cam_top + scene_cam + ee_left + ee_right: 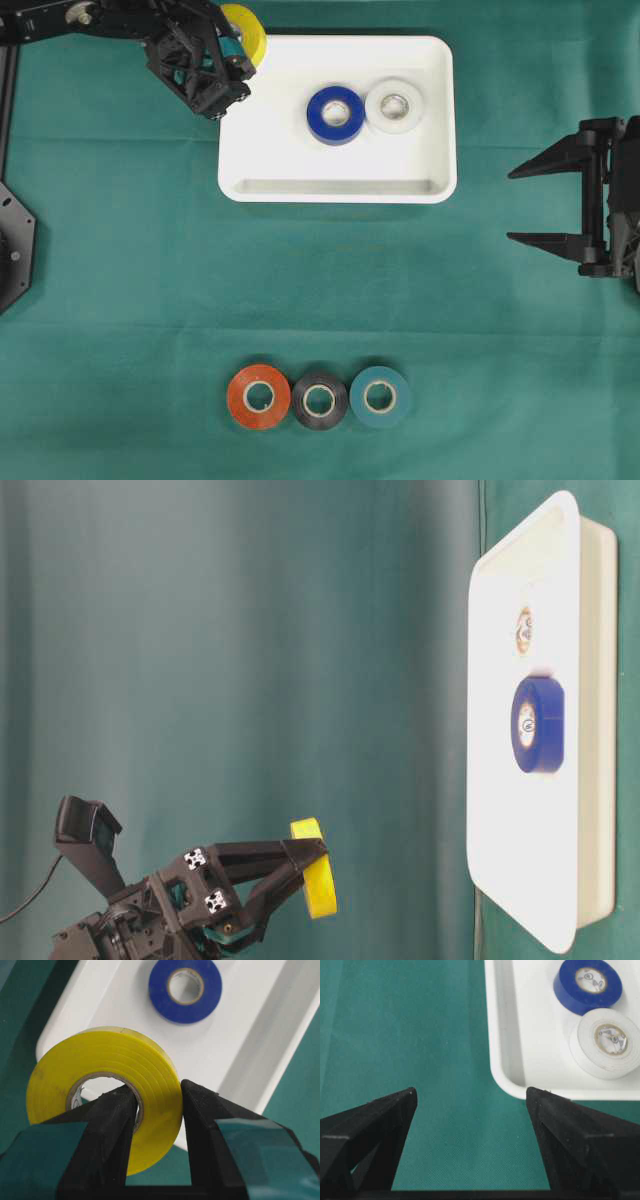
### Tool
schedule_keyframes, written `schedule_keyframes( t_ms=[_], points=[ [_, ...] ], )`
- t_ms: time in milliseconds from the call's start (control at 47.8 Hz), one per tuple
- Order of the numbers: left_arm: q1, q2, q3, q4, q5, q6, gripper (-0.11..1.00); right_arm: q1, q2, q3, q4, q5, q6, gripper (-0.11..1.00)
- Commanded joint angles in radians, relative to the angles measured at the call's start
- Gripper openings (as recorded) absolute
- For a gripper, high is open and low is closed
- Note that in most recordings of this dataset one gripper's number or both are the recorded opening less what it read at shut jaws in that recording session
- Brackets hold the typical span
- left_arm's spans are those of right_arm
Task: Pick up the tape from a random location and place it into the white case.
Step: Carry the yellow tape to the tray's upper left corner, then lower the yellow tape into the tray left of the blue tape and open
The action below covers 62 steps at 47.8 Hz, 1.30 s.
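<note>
My left gripper is shut on a yellow tape roll, one finger through its core and one outside; the tape hangs in the air over the far left corner of the white case. From table level the yellow tape sits at the left gripper's tips, apart from the case. A blue roll and a white roll lie flat inside the case. My right gripper stands open and holds nothing, right of the case.
Three rolls lie in a row on the green cloth near the front edge: red, black and teal. The case floor left of and in front of the blue roll is bare.
</note>
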Motion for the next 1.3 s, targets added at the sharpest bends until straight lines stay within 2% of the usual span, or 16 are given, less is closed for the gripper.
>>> schedule_keyframes(
  t_ms=[0,377,858,1276],
  points=[
    [0.003,-0.011,-0.026,0.002,-0.008,-0.002,0.22,-0.002,0.003,-0.028,0.0,-0.003,0.0,0.87],
    [0.003,0.074,-0.002,0.0,-0.101,-0.002,0.22,-0.002,0.003,-0.028,-0.002,-0.003,0.0,0.87],
    [0.011,0.296,0.032,0.0,-0.291,-0.002,0.22,-0.002,0.003,-0.026,0.0,-0.003,0.0,0.87],
    [0.011,0.387,0.032,-0.003,-0.314,-0.002,0.22,-0.002,0.005,-0.026,-0.002,-0.003,-0.002,0.87]
  ],
)
